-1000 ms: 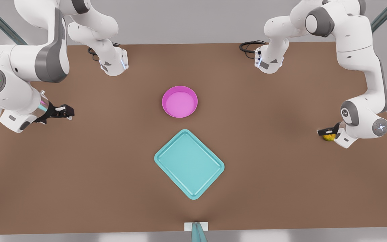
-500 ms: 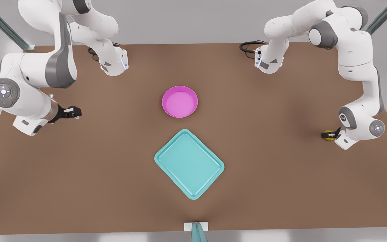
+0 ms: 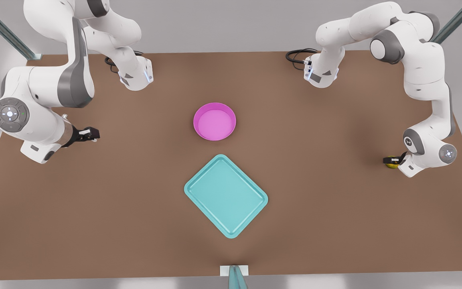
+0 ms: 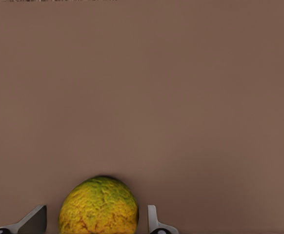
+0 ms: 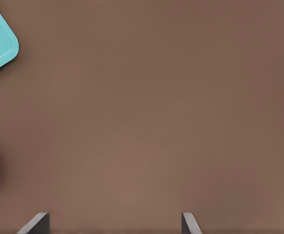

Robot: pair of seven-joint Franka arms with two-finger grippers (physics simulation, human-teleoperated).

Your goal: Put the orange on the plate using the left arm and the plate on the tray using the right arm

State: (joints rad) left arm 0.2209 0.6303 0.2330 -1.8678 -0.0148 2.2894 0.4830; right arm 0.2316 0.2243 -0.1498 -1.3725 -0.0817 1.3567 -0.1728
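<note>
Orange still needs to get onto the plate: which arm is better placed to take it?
Left. The left gripper has its fingers open on either side of the orange, at the front view's right. The right gripper waits open across the table, far from orange and plate.

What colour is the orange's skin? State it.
Yellow-orange mottled with green, the orange shows this best in the left wrist view.

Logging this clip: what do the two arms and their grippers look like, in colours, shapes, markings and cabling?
Both arms are glossy white with rounded segments and dark grey joint bands. Round grey end caps carry small lit dots. The left gripper and right gripper are black, with light grey tapered fingertips in the wrist views. Black cables coil at both bases, which bear small dark triangle marks.
</note>
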